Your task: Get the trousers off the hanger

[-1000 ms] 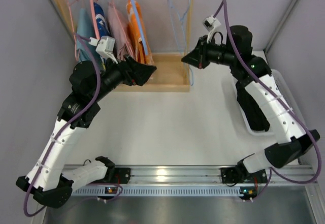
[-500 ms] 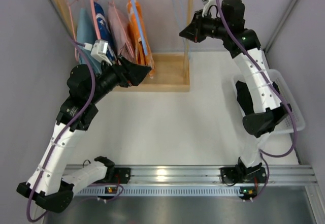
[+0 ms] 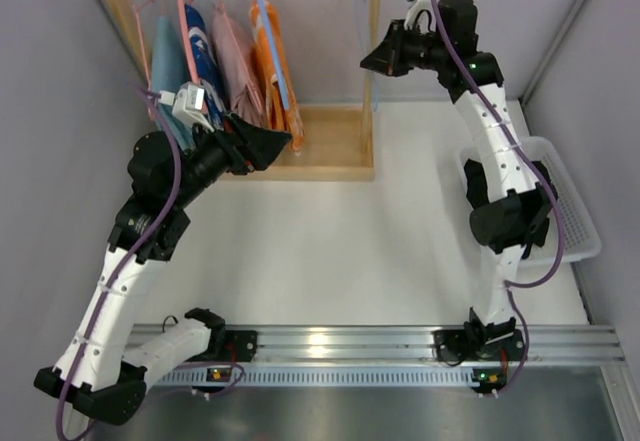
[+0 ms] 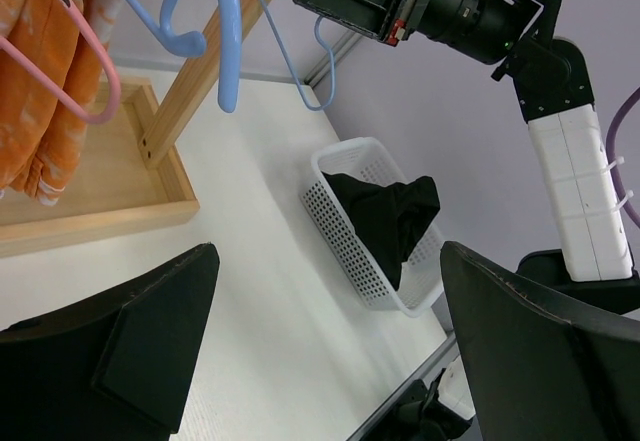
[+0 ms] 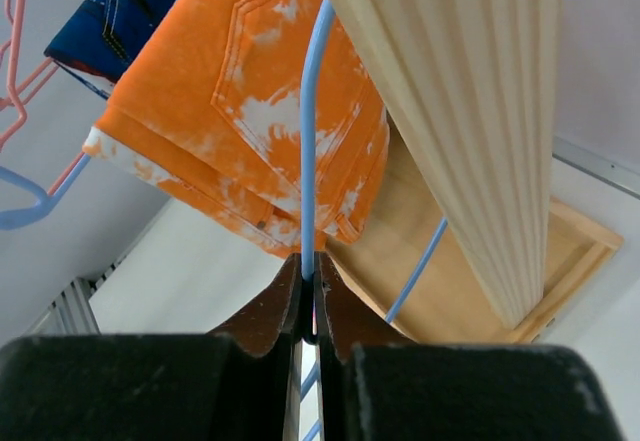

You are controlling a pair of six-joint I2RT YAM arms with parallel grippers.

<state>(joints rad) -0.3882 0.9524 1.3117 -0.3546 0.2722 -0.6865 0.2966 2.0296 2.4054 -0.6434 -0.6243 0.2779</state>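
Orange trousers [image 3: 275,61] with white blotches hang on the wooden rack [image 3: 330,156], draped over a light-blue hanger [image 4: 95,81]; the right wrist view shows them close up [image 5: 250,111]. Black trousers [image 4: 390,216] lie in the white basket [image 4: 340,231]. My right gripper [image 3: 370,61] is up beside the rack's right post [image 5: 450,111], shut on the wire of an empty light-blue hanger [image 5: 308,161]. My left gripper [image 3: 272,146] stands wide open with nothing between its fingers [image 4: 130,351], just below and left of the orange trousers.
More garments hang left of the orange pair: pink [image 3: 232,61], dark blue patterned [image 3: 200,51] and light blue [image 3: 165,61]. Two blue hangers [image 4: 215,31] hang by the post. The basket [image 3: 580,231] sits at the table's right edge, next to the right arm.
My right gripper has moved toward the rack's rail, carrying the empty blue hanger, and its arm has straightened. My left gripper has edged left toward the hanging clothes, still open.
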